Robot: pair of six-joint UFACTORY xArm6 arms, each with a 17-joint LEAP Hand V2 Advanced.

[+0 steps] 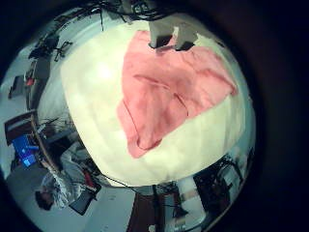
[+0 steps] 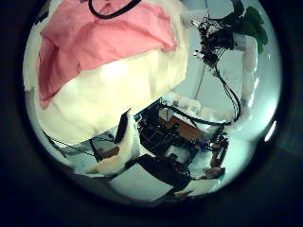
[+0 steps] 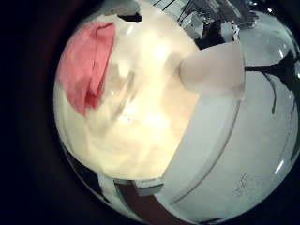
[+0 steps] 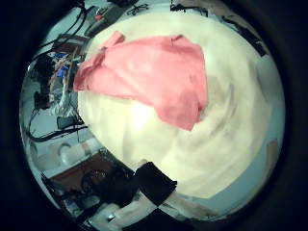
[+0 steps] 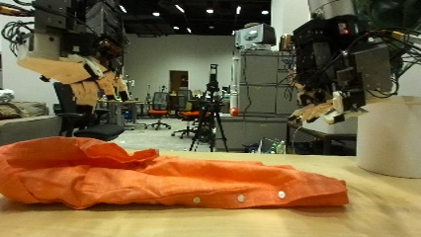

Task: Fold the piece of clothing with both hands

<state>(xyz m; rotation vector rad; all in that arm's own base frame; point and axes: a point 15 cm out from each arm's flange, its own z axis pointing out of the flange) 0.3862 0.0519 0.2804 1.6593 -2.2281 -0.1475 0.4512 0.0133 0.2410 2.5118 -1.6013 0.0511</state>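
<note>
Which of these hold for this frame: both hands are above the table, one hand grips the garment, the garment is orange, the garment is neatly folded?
1. Both the left hand and the right hand hang above the table. True.
2. One hand grips the crumpled orange cloth garment. False: neither hand touches it.
3. The garment is orange. True.
4. The garment lies neatly folded. False: it lies rumpled and spread on the table.

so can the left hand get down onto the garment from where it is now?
Probably yes. The left hand hangs above the orange garment, fingers relaxed, and nothing shows between them. The garment lies crumpled on the table, uncovered, with the right hand raised off to the side.
</note>
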